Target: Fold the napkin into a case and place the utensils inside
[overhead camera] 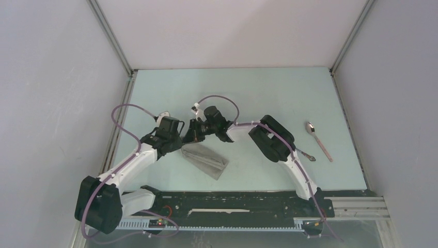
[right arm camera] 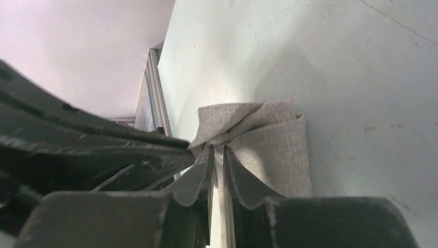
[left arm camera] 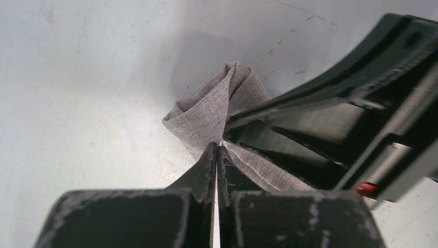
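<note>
Open surface [overhead camera: 248,88] beyond both hands; left hand [left arm camera: 217,151] clamped on napkin [left arm camera: 206,111] edge, right hand [right arm camera: 219,153] pinching same end.

Overhead view: bright, even, diffuse light from above, no glare. The arms [overhead camera: 131,163] cast faint, soft shadows on the table [overhead camera: 258,93]. Focus is sharp throughout; the walls [overhead camera: 51,103] carry a lilac tint.

Left wrist view: left gripper [left arm camera: 217,149] close to the lens and blurred; napkin [left arm camera: 206,111] weave sharp, with a soft shadow behind it.

Right wrist view: right gripper [right arm camera: 219,151] soft, napkin crisp, broad dim shadow on the table beyond.
</note>
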`<action>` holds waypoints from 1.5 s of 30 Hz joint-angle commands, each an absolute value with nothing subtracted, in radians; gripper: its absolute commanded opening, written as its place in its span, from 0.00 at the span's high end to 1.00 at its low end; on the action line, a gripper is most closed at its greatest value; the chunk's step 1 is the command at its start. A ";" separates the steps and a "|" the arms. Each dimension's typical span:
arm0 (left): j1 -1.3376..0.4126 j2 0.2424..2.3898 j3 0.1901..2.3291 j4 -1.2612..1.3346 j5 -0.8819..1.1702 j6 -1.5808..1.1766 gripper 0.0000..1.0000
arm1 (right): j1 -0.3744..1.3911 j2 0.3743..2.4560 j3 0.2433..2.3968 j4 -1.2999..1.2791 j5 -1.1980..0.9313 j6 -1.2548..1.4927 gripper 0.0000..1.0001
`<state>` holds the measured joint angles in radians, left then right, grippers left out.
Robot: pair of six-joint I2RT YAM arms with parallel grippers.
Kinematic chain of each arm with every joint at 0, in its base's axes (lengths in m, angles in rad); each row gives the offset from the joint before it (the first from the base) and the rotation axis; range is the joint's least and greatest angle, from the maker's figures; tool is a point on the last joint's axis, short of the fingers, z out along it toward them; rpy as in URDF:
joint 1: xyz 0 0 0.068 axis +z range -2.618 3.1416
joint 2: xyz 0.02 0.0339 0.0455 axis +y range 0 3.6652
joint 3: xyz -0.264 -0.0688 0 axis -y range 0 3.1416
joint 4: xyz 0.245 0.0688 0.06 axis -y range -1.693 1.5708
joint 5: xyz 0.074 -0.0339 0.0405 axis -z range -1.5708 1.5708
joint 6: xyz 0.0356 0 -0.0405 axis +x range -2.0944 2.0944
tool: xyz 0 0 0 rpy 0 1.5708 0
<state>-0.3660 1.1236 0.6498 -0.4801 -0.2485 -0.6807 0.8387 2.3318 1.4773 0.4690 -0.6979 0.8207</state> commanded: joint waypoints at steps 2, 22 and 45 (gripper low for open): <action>-0.360 1.108 0.636 -0.449 -0.234 -0.686 1.00 | 0.891 2.430 1.604 0.435 -0.709 0.842 0.85; -0.351 0.949 0.586 -0.515 -0.259 -0.753 0.76 | 0.815 2.068 1.344 0.178 -0.781 0.578 0.52; -0.005 0.971 0.383 -0.374 -0.086 -0.852 0.78 | 0.927 2.297 1.564 0.084 -0.503 0.550 0.75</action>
